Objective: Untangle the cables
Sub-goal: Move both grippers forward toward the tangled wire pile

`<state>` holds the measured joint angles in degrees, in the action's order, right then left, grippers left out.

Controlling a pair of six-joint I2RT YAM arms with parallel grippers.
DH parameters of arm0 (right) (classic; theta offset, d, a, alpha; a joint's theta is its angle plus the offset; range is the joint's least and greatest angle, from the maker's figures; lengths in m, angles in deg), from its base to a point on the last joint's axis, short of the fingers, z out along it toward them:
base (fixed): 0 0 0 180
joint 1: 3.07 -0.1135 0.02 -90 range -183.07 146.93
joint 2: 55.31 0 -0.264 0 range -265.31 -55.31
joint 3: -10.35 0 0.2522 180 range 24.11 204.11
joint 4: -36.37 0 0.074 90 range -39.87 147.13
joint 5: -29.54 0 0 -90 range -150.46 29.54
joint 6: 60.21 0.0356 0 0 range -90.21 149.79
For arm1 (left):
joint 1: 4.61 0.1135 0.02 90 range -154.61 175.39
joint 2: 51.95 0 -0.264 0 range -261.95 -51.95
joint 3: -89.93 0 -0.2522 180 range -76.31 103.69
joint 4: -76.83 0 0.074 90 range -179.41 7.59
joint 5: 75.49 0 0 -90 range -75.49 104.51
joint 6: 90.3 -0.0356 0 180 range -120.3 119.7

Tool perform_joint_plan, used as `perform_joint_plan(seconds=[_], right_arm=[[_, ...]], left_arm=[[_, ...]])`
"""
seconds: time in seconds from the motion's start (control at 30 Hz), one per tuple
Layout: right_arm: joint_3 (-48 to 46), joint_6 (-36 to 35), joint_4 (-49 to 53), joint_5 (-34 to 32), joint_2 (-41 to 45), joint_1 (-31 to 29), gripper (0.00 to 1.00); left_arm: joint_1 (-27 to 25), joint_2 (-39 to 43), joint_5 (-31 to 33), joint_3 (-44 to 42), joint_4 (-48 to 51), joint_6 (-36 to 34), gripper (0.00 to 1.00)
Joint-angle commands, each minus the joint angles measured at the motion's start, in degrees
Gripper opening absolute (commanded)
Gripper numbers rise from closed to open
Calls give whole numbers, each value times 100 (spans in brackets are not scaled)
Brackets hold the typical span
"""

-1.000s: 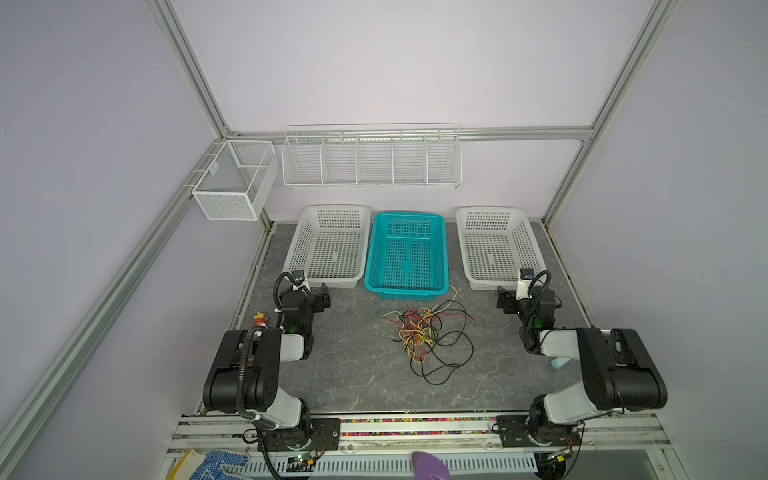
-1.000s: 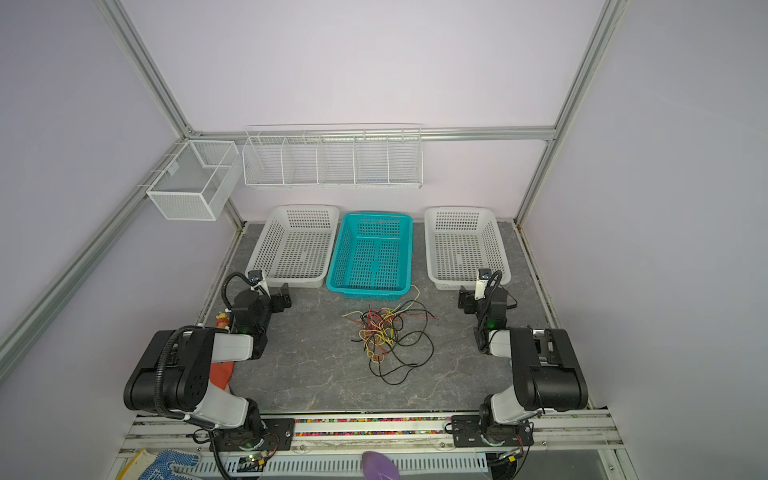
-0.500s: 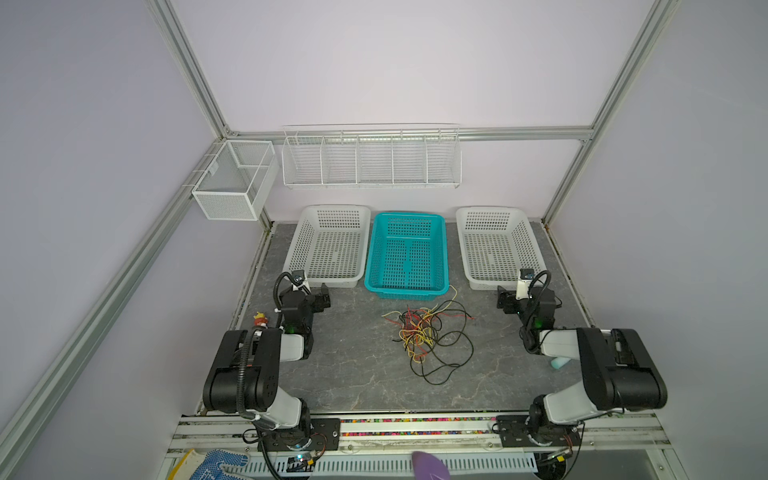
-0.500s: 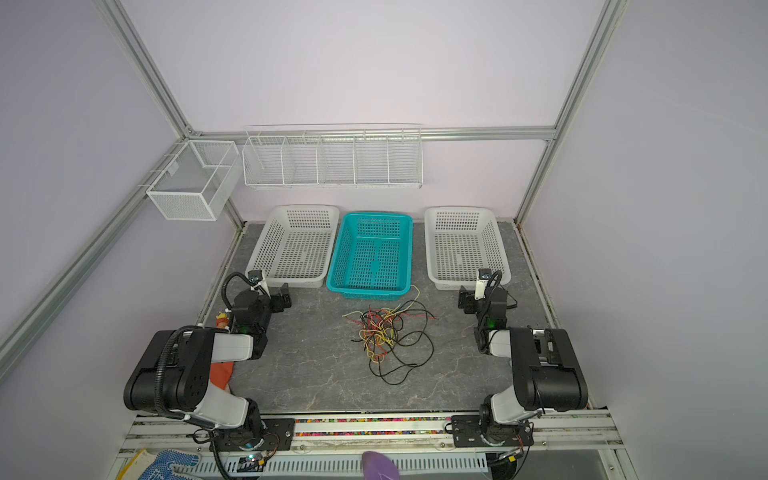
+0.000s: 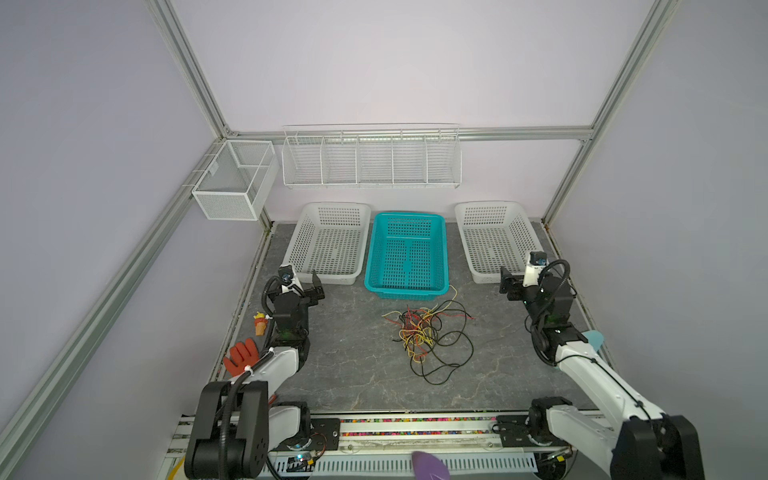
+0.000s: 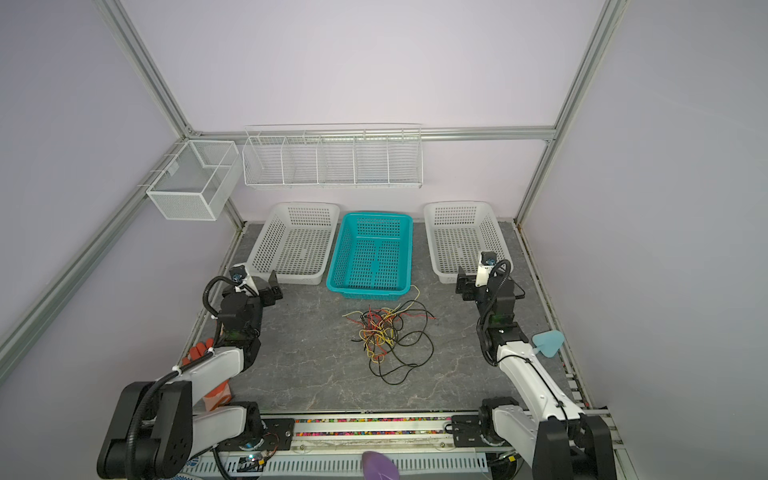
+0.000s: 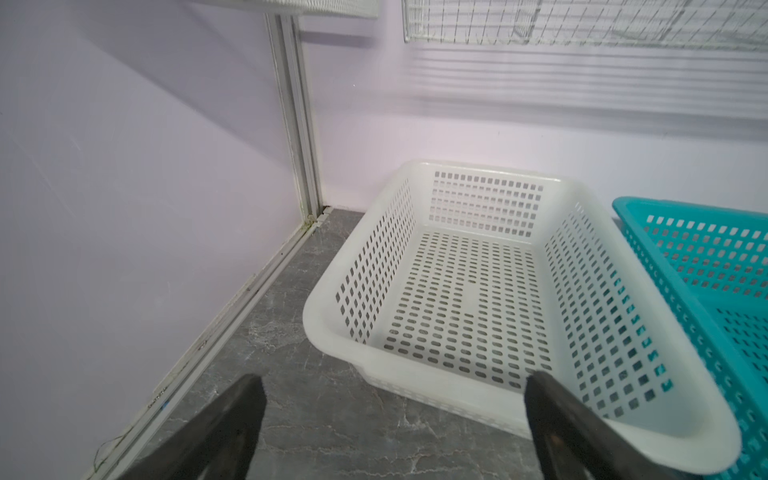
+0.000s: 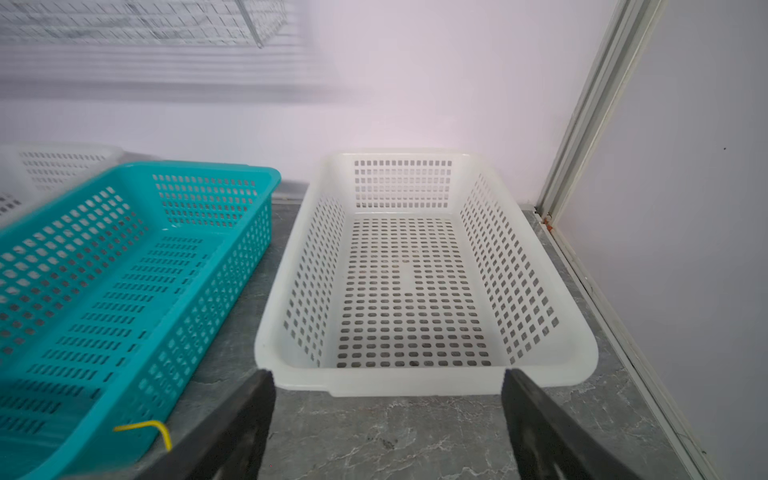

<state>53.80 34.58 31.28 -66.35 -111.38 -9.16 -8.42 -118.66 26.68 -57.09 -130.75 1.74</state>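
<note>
The cables (image 5: 415, 330) (image 6: 380, 330) lie as one tangle of thin black, red and yellow wires on the grey table, just in front of the teal basket (image 5: 407, 215) (image 6: 376, 215). Black loops spread toward the table's front. One yellow cable end (image 8: 141, 424) shows beside the teal basket in the right wrist view. My left gripper (image 5: 311, 286) (image 6: 271, 287) (image 7: 392, 399) is open and empty at the left, near a white basket. My right gripper (image 5: 508, 286) (image 6: 463, 286) (image 8: 386, 395) is open and empty at the right. Both are far from the tangle.
White baskets (image 5: 336, 204) (image 5: 486, 203) flank the teal one at the back, all empty. A wire shelf (image 5: 370, 158) and a mesh box (image 5: 232, 183) hang on the walls. An orange glove (image 5: 241, 357) and a small toy (image 5: 261, 323) lie at the left edge, a pale blue object (image 5: 592, 338) at the right.
</note>
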Motion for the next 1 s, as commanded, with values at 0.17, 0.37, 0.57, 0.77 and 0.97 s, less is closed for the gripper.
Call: perform_joint_plan(seconds=[0.17,0.37,0.57,0.77,0.97], right_arm=[[719,3052,2210,648,850,-21,89],[871,2874,2517,1301,1028,-261,88],[1517,2246,3875,1761,836,-910,88],[1526,1928,4298,1767,551,-1845,91],[1264,1930,4071,1387,-31,-2978,96]], left_arm=[[-23,1709,132,28,1813,1976,99],[-14,3568,793,491,4548,4952,99],[-206,4148,-18,333,4566,4574,99],[-263,3736,-550,946,6040,4460,99],[-796,3729,-513,790,6433,4599,99]])
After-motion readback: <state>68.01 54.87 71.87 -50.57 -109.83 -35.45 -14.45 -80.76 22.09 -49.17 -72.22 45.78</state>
